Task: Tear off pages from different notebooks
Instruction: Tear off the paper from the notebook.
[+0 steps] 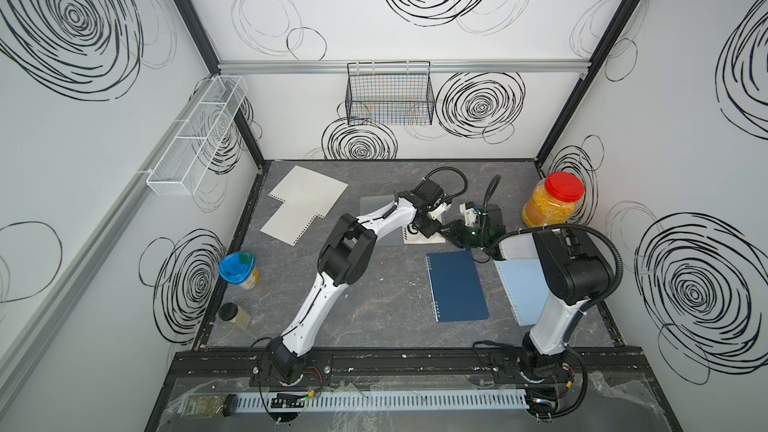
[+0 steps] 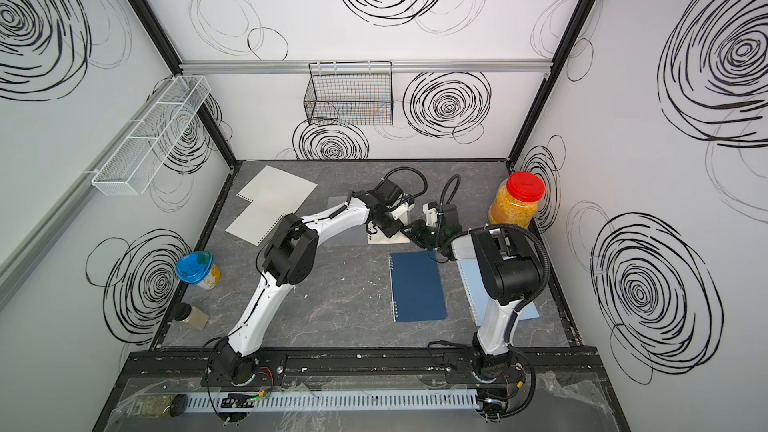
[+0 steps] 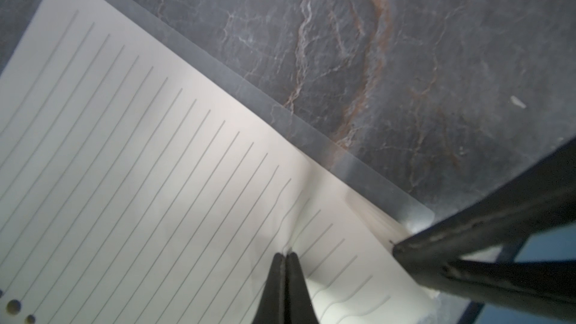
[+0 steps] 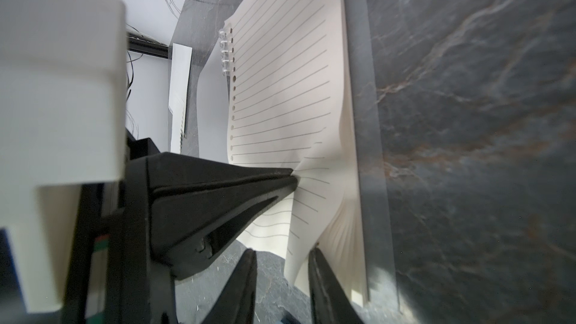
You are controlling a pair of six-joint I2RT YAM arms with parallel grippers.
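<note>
Top views both show two loose pages (image 1: 311, 188) overlapping at the far left of the bench (image 1: 374, 326), then three notebooks. An open notebook (image 1: 412, 239) lies under both grippers, a navy notebook (image 1: 457, 286) lies shut nearer the arm bases, and a light blue notebook (image 1: 521, 284) to its right is partly covered by the right arm. Three containers stand at the edges: a blue-lidded tub (image 1: 237, 270), a small jar (image 1: 235, 315) and a red-lidded jar (image 1: 552, 201). From above, the open notebook is mostly hidden and neither gripper's jaws can be read. The left wrist view shows the left gripper (image 3: 285, 255) pressed together, pinching the lined top page (image 3: 156, 166), which puckers at the pinch above a frosted clear cover (image 3: 280, 120). The right wrist view shows the right gripper (image 4: 282, 252) spread, with the lifted page's lower corner in the gap and one finger (image 4: 318, 263) against the page stack's edge. It also shows clear binding rings (image 4: 225, 52) at one end of the punched holes.
</note>
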